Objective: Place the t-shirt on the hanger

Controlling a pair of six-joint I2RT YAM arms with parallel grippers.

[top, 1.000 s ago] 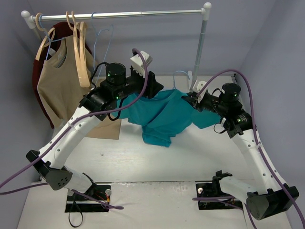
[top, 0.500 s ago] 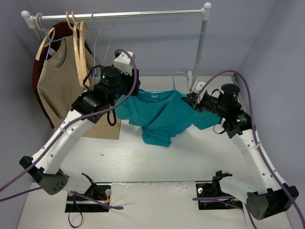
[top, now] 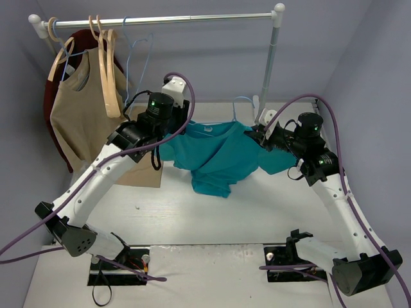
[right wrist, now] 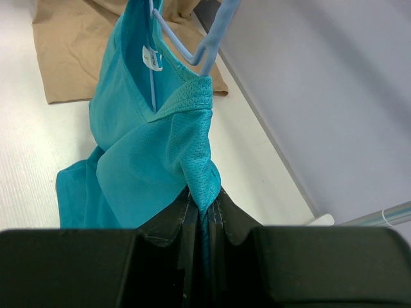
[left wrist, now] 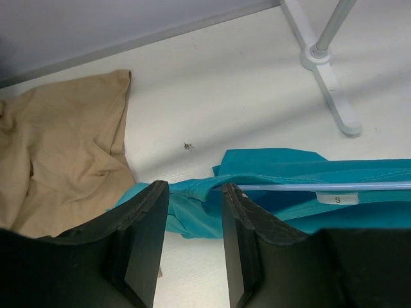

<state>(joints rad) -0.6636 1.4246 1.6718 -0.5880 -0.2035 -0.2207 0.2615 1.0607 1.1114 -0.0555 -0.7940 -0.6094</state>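
Observation:
The teal t-shirt hangs stretched above the table, with the light-blue wire hanger through its neck and the hook poking up. My right gripper is shut on the t-shirt's right shoulder; in the right wrist view the cloth is pinched at the gripper, below the hanger. My left gripper is open by the shirt's left sleeve. In the left wrist view the gripper is empty, with the t-shirt's edge and the hanger wire just beyond the fingertips.
A clothes rack rail crosses the back, its post at the right and its foot on the table. A tan sleeveless top, wooden hangers and spare blue wire hangers hang at the left. A tan cloth lies under the left arm.
My left gripper has drawn back to the left, off the shirt's collar and left shoulder, then edged a little right again. The right gripper and the t-shirt have stayed put.

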